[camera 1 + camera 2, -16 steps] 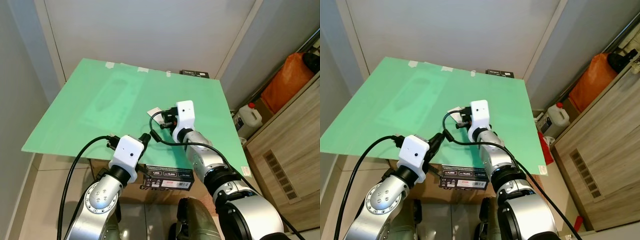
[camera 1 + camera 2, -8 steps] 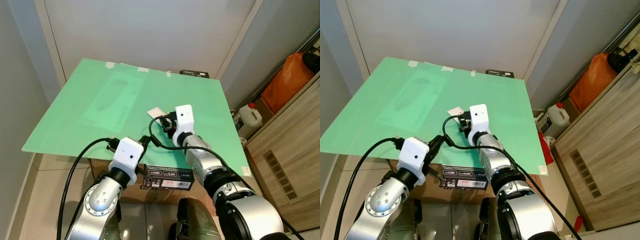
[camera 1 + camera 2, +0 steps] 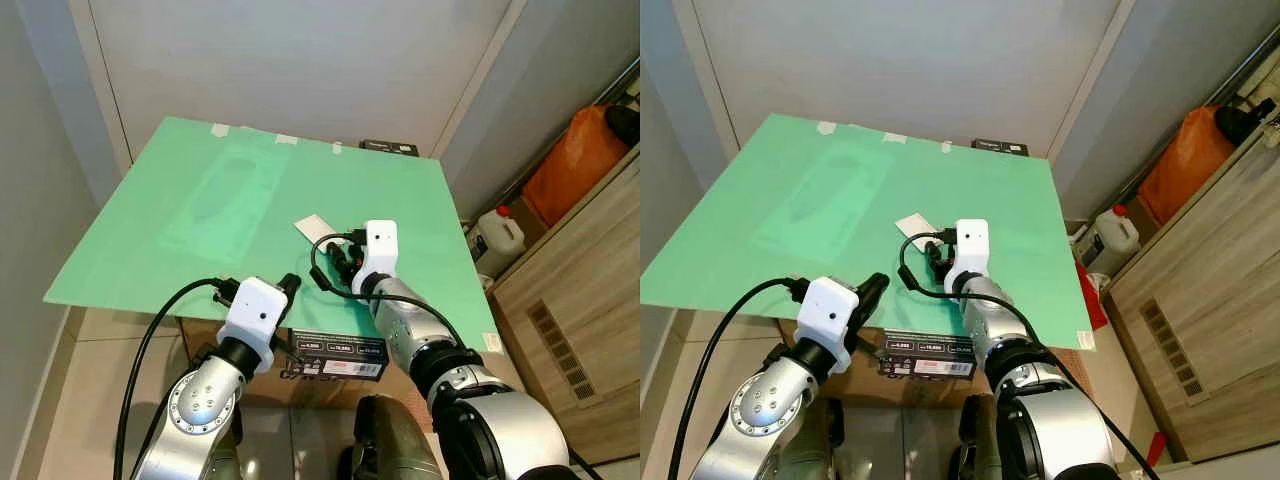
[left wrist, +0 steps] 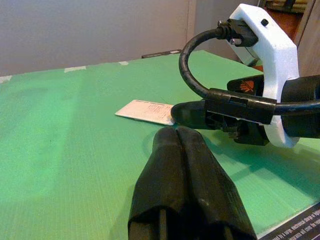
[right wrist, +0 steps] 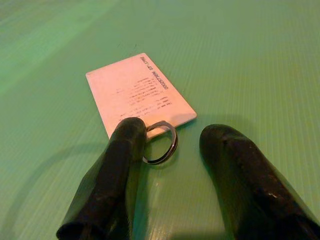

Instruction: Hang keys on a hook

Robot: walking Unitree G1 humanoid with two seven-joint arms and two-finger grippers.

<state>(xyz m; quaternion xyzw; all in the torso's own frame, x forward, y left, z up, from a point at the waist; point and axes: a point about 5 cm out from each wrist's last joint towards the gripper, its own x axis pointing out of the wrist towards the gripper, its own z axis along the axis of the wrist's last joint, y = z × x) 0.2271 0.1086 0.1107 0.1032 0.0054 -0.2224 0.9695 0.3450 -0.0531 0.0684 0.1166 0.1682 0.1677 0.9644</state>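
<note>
Green board (image 3: 200,200) is carrying the white tag (image 5: 137,92) and key ring (image 5: 161,142); I'm seeing my right gripper (image 5: 172,145) spread astride the ring, left gripper (image 4: 182,137) pressed together nearby.

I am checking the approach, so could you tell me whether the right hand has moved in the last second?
Yes. The right hand has drawn back toward the robot and lowered, uncovering more of the white tag on the green board; its fingers are open beside the key ring.
</note>
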